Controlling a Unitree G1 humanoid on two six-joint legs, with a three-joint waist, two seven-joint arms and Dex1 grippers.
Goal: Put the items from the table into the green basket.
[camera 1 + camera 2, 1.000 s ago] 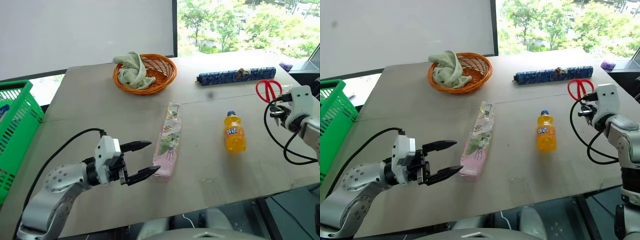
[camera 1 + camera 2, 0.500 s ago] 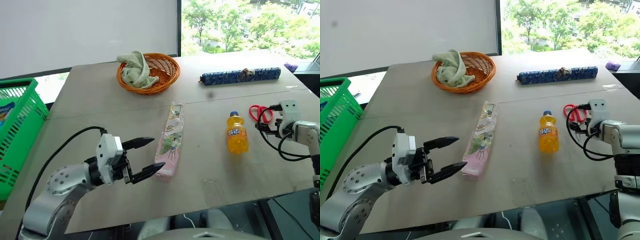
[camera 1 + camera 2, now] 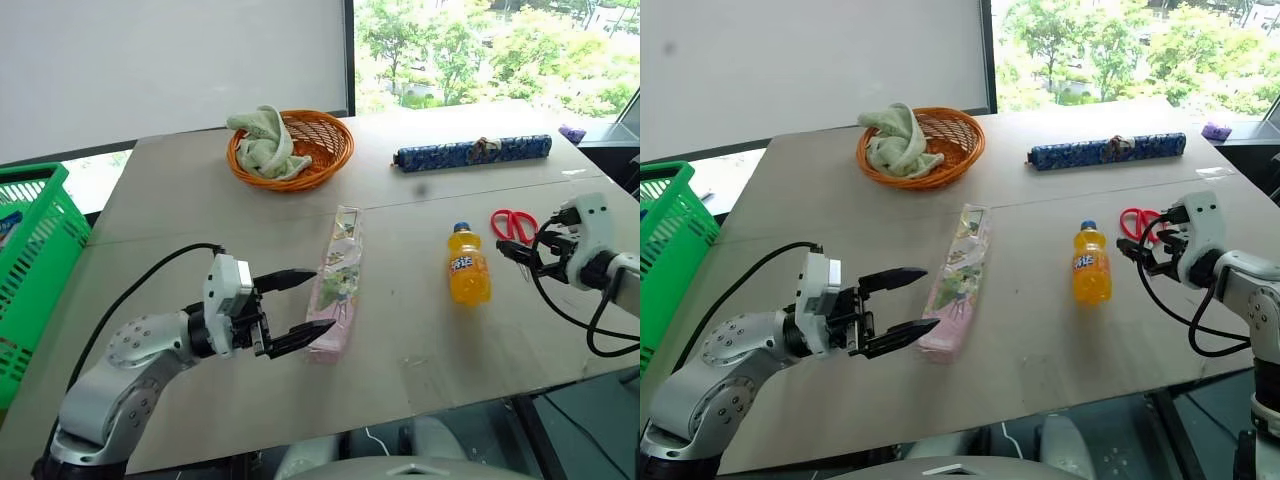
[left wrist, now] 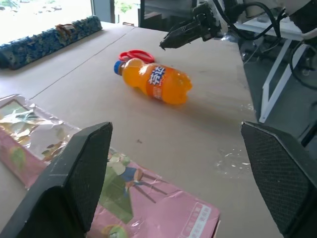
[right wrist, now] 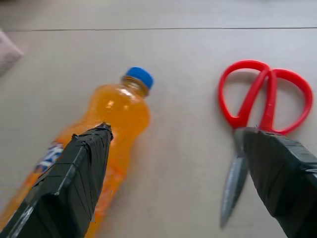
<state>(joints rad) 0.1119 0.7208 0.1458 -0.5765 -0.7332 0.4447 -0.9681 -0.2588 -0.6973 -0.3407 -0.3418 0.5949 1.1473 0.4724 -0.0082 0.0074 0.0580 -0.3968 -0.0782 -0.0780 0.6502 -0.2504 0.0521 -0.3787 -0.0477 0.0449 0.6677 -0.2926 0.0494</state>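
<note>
A small orange bottle (image 3: 468, 265) with a blue cap lies on the table (image 3: 200, 220), right of centre. Red-handled scissors (image 3: 514, 224) lie just to its right. My right gripper (image 3: 513, 259) hovers open and empty at the near side of both; in its wrist view its fingers (image 5: 74, 183) frame the bottle (image 5: 106, 129) and the scissors (image 5: 262, 106). A long pink packet (image 3: 338, 283) lies mid-table. My left gripper (image 3: 322, 298) is open and empty, its tips at the packet's near left edge. The green basket (image 3: 30, 270) stands off the table's left side.
A round orange woven basket (image 3: 320, 140) holding a pale green cloth (image 3: 262, 142) sits at the back. A long dark-blue patterned roll (image 3: 473, 152) lies at the back right. A seam crosses the table behind the packet and bottle.
The scissors now lie closer to the bottle than a second ago. My right gripper has opened and swung left toward the bottle. The left arm has barely moved.
</note>
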